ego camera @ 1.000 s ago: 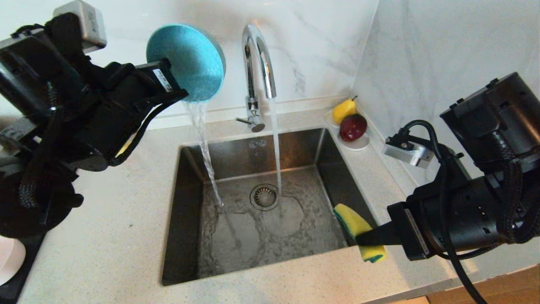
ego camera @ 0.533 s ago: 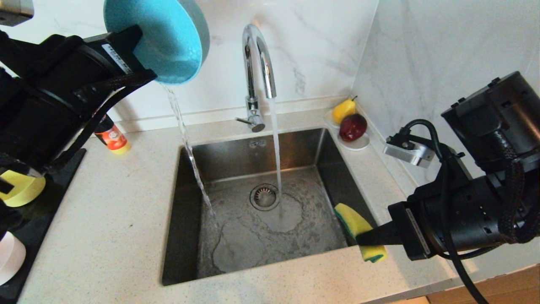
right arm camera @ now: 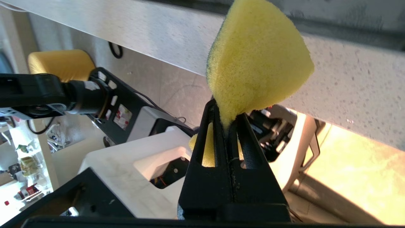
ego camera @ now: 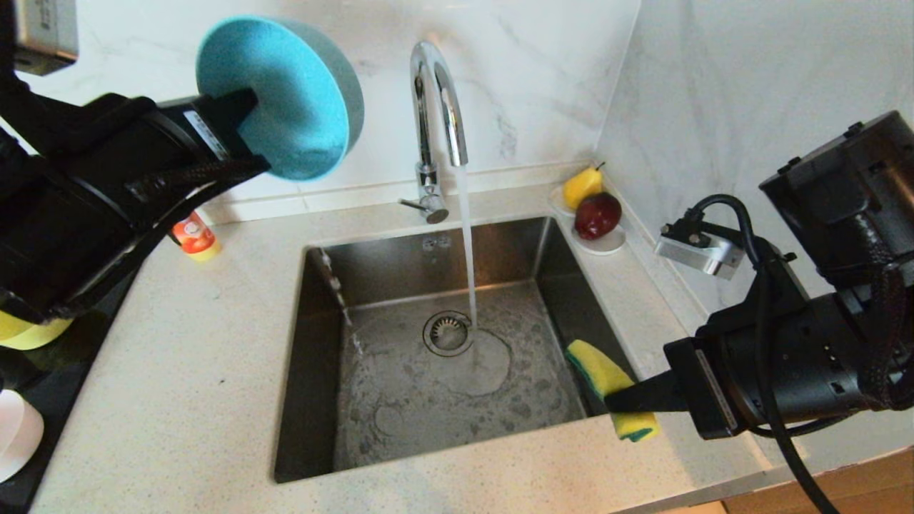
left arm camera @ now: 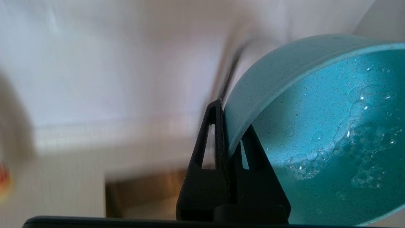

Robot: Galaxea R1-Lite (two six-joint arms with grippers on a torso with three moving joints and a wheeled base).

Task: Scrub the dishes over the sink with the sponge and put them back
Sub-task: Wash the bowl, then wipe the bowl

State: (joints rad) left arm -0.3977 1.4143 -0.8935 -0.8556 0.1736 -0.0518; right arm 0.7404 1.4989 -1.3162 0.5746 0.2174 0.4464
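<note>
Bright daylit kitchen, glare on chrome tap (ego camera: 437,107), left wrist background motion-blurred, warm overexposed patch in right wrist view

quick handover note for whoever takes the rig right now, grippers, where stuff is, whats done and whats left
Left gripper: shut on the rim of the light blue bowl, held high and tilted left of the tap; suds inside, the last poured water still falling into the sink.
Right gripper: shut on the sponge, at the sink's front right corner.
Tap is running into the sink.
Yellow bowl sits on the black mat at far left, partly hidden.
Left: set the blue bowl back; I cannot tell whether the others are washed.
</note>
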